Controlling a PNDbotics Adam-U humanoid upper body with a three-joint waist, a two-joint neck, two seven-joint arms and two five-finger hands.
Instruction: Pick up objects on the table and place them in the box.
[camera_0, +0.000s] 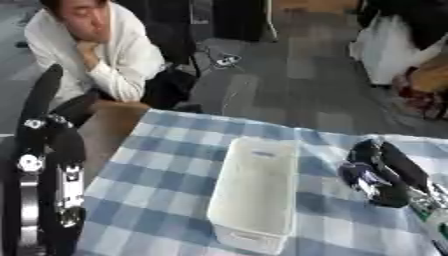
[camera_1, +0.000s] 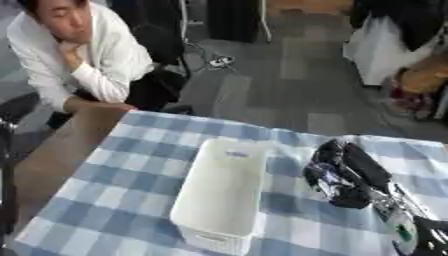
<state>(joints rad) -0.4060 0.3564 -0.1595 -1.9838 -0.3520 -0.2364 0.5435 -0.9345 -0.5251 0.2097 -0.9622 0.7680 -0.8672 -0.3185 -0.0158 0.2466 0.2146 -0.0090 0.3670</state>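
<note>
Blue and white checked cloth covers the table (camera_0: 166, 195), soft and slightly rumpled. In the middle stands a long white box (camera_1: 223, 192), a rigid plastic bin with rounded corners and a slot handle at each short end, its open top facing up so things can be dropped in from above. From what shows, it looks empty.

The robot's right hand (camera_1: 341, 177), black with silver joints, hangs just beside the box's right wall. Its fingers (camera_1: 325, 181) curl inward around something small with blue and white on it; I cannot make out what the thing is. The hand seems raised off the cloth, probably carrying this object towards the box.

The left hand, black and silver, is raised open at the left edge.
</note>
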